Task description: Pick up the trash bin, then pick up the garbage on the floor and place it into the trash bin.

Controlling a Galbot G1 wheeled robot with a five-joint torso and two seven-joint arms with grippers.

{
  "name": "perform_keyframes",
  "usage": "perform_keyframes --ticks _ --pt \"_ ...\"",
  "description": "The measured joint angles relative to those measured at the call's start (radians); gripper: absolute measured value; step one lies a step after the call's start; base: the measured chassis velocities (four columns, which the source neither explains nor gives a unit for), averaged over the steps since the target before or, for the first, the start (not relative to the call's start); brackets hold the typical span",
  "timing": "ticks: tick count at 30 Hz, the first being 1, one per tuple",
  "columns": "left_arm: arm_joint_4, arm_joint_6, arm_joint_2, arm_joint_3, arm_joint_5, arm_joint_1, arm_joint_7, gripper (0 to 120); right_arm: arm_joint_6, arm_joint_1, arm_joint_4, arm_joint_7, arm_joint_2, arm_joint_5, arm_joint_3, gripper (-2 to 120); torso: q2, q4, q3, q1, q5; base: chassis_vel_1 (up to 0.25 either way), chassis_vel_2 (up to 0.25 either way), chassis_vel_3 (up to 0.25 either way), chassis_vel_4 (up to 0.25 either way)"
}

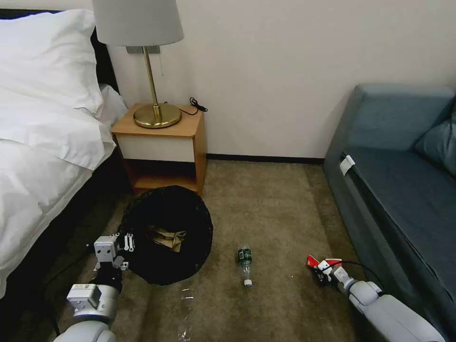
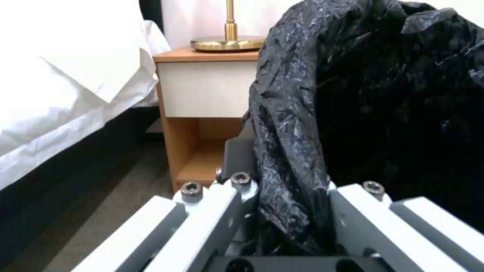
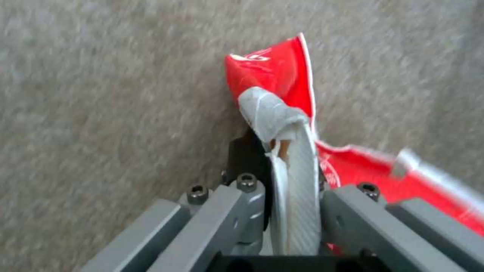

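The trash bin (image 1: pixel 166 232), lined with a crinkly black bag, stands in front of the nightstand with a crumpled brown paper bag (image 1: pixel 167 237) inside it. My left gripper (image 1: pixel 124 243) is shut on the bin's near-left rim; the left wrist view shows black bag plastic (image 2: pixel 292 170) pinched between the jaws. A small clear green-labelled bottle (image 1: pixel 245 263) lies on the carpet to the right of the bin. Further right, by the sofa, my right gripper (image 1: pixel 319 270) is shut on a red-and-white crumpled wrapper (image 3: pixel 282 124), just above the carpet.
A wooden nightstand (image 1: pixel 164 147) with a brass lamp (image 1: pixel 154 111) stands behind the bin. The white bed (image 1: pixel 42 156) lines the left side and a blue-grey sofa (image 1: pixel 399 180) the right. Small clear scraps (image 1: pixel 186 297) lie on the carpet near me.
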Motion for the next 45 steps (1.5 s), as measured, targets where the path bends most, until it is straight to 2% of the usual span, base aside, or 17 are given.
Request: perform_keyframes --ticks 9,15,23,27,35,37,41,45 --pt "0.009 -0.010 -0.005 0.004 0.010 0.003 0.004 4 0.007 -0.009 0.108 0.014 -0.039 0.019 0.027 1 0.000 0.0002 0.000 0.000 -0.0006 0.000 0.000 0.000 0.000" --pt "0.013 -0.011 0.002 0.005 0.010 -0.003 0.005 4 0.011 -0.070 0.231 0.020 -0.086 0.037 0.064 1 0.000 0.0000 0.000 0.000 -0.0005 0.000 0.000 0.000 0.000" --pt "0.037 -0.012 0.011 0.017 0.008 -0.017 0.005 4 0.112 -0.116 0.390 0.011 -0.151 0.005 0.131 1 0.001 -0.0001 0.000 0.000 -0.0007 0.000 0.000 0.000 0.000" --pt "0.054 -0.015 0.012 0.027 0.007 -0.034 0.005 4 0.119 -0.114 0.472 -0.002 -0.180 0.013 0.140 1 0.000 0.0001 0.000 0.000 -0.0008 0.000 0.000 0.000 0.000" --pt "0.128 -0.024 0.018 0.055 -0.008 -0.097 0.007 4 0.160 -0.082 0.668 -0.045 -0.214 0.028 0.145 1 0.001 0.0001 0.000 0.000 -0.0003 0.000 0.000 0.000 0.000" --pt "0.155 -0.025 0.014 0.074 -0.017 -0.128 0.007 4 0.147 -0.048 0.741 -0.057 -0.217 0.089 0.127 1 0.001 0.0001 0.000 0.000 -0.0010 0.000 0.000 0.000 0.000" --pt "0.180 -0.025 0.011 0.087 -0.020 -0.155 0.009 4 0.128 -0.006 0.789 -0.060 -0.215 0.148 0.094 1 0.000 0.0001 0.000 0.000 -0.0010 0.000 0.000 0.000 0.000" --pt "0.241 -0.023 0.026 0.111 -0.039 -0.214 0.011 4 0.087 0.091 0.878 -0.054 -0.206 0.247 -0.002 1 0.000 0.0002 0.000 0.000 -0.0009 0.000 0.000 0.000 0.000"
